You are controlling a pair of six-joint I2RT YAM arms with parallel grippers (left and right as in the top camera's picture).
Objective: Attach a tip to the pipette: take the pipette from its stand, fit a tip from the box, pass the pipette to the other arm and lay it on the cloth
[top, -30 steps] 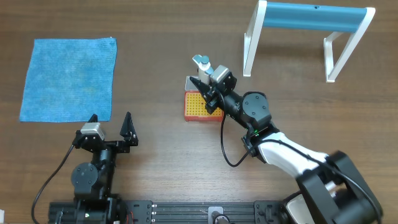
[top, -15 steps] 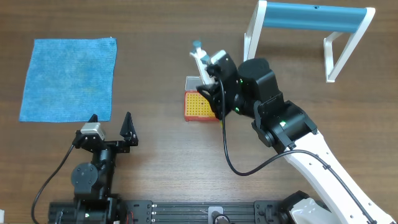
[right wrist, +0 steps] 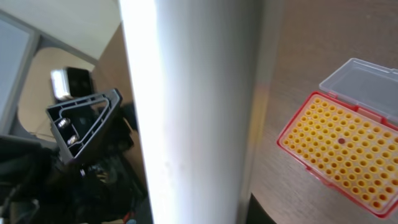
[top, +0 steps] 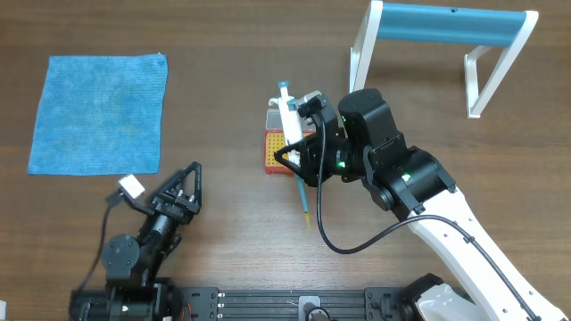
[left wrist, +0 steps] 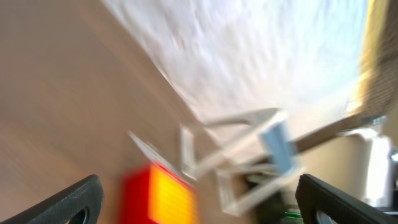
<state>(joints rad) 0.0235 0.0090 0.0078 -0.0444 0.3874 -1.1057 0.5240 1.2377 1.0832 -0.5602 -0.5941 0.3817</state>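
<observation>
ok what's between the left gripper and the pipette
Only bare wooden table and the left part of the tip box, seen in the top view: nothing else lies between the left gripper and the pipette held by the right gripper.

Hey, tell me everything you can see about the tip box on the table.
The tip box is a small rectangular plastic box: red base, yellow rack pierced by a regular grid of round holes; whether tips fill them is unclear. Its clear lid is hinged open and lies back beside the rack. It sits flat on the wooden table. In the top view the right gripper, holding the pipette, overlaps its right side; in the right wrist view nothing touches it.
</observation>
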